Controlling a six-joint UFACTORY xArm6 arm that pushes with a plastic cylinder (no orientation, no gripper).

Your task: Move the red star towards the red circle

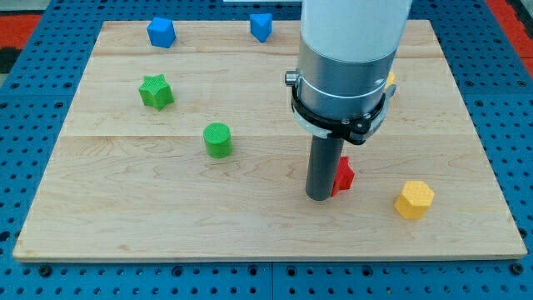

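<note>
The red star (343, 174) lies on the wooden board (125, 208) right of centre, partly hidden behind my rod. My tip (319, 197) rests on the board, touching the star's left side. No other red shows under the arm's metal collar above the star, so I cannot tell where the red circle is. No other red block shows.
A yellow hexagon (414, 199) lies to the right of the star. A green cylinder (217, 139) and a green star (156, 91) lie at the left. Two blue blocks (161, 32) (261, 26) sit near the top edge. A yellow sliver (391, 81) peeks from behind the arm.
</note>
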